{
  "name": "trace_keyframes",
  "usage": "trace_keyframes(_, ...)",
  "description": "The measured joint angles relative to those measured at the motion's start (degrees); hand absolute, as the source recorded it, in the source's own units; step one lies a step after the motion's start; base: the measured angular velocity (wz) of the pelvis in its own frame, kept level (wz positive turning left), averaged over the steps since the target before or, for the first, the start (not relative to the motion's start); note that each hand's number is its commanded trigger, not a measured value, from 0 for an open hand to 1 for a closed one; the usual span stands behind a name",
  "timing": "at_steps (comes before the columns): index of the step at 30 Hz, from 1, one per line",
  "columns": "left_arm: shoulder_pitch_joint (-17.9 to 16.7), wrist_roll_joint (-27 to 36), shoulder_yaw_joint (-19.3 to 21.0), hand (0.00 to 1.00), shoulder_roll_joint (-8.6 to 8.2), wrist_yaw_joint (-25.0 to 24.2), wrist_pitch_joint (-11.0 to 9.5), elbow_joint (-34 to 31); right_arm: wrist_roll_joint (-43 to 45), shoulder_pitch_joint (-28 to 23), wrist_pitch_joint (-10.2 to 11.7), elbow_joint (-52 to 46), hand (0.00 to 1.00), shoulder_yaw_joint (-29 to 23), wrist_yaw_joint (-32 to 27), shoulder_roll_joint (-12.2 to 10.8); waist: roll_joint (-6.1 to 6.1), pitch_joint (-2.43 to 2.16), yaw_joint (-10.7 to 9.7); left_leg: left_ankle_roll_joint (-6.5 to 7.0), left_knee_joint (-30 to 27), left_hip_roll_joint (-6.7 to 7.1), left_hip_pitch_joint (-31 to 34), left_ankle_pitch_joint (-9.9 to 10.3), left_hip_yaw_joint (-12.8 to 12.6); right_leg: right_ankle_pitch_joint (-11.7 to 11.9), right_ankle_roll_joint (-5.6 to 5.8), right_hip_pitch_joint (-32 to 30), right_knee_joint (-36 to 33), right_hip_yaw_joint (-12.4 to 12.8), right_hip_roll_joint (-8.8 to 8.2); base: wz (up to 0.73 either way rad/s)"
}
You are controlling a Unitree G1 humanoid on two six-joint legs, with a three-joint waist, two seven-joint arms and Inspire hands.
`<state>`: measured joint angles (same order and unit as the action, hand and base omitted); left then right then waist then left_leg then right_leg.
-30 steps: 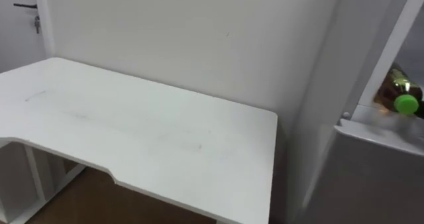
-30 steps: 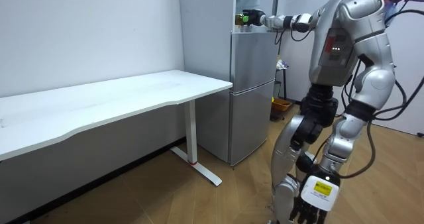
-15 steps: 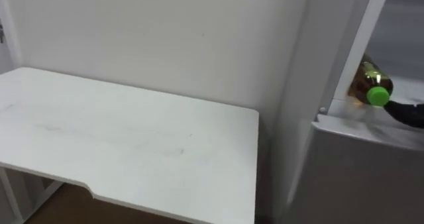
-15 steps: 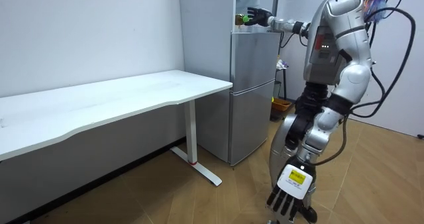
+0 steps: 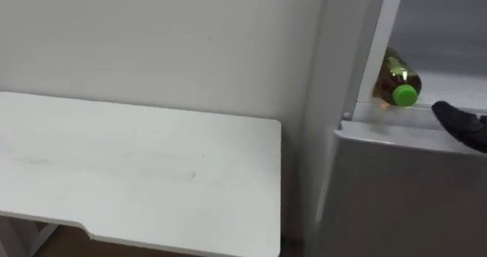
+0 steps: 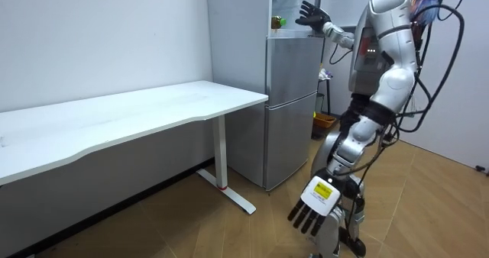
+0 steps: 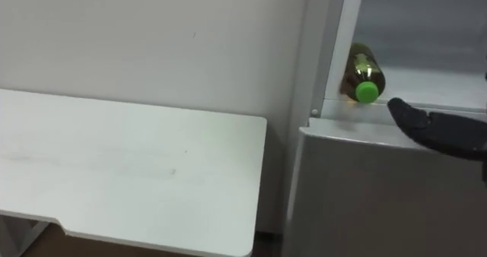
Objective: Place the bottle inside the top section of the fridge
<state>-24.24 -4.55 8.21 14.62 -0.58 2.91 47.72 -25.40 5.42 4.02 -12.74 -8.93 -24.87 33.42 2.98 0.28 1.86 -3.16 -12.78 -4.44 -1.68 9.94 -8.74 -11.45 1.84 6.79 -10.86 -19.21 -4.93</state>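
Bottle (image 5: 396,80) on its side inside upper fridge (image 5: 449,29), on compartment floor at left end of opening, just beside left frame; long axis near-far, green cap (image 5: 405,95) toward robot, close to front lip. R hand (image 5: 463,125) just right of cap & a bit nearer, apart from it, no contact; fingers straight and splayed, holding nothing (plainest in room view). L hand (image 6: 315,209) low by legs, fingers straight, idle. Judged: bottle placed, release done; prob. only R arm pull-back left. Nearer hand = R; any nudge deeper best w/ R fingertips on cap, pushing far along axis; risk of roll to right if touched sideways. White table (image 5: 137,166) to left, not involved.
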Motion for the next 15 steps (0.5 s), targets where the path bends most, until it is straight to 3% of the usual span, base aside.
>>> trace_keyframes(7, 0.4, -0.1, -1.7, 0.00, -1.42, -0.2, -1.0, 2.1, -3.6, -2.3, 1.6, -4.8, 0.00, -1.9, 3.8, -3.0, -1.84, -0.32, -1.8, 0.01, 0.3, -0.20, -0.5, 0.2, -1.6, 0.0, 0.01, -1.0, -0.9, 1.9, -0.03, -0.13)
trace_keyframes(11, 0.4, -0.1, -1.8, 0.00, -1.50, -0.4, -1.7, 2.9, -5.6, -3.0, 2.8, -6.7, 0.00, -2.1, 7.1, -4.2, -1.87, -0.20, -3.5, 0.13, 0.5, -0.17, -1.0, 0.3, -2.4, -0.1, 0.12, -1.0, -0.8, 2.7, -0.11, -0.11)
trace_keyframes(15, 1.7, -0.2, -2.7, 0.00, -1.48, -1.3, -2.0, 4.2, -9.4, -6.7, 3.0, -9.4, 0.00, -2.3, 12.1, -5.6, -1.73, -0.16, -3.9, 0.29, 0.4, -0.17, -1.1, 0.5, -3.4, -0.1, 0.23, -1.4, -0.9, 3.8, -0.12, -0.12)
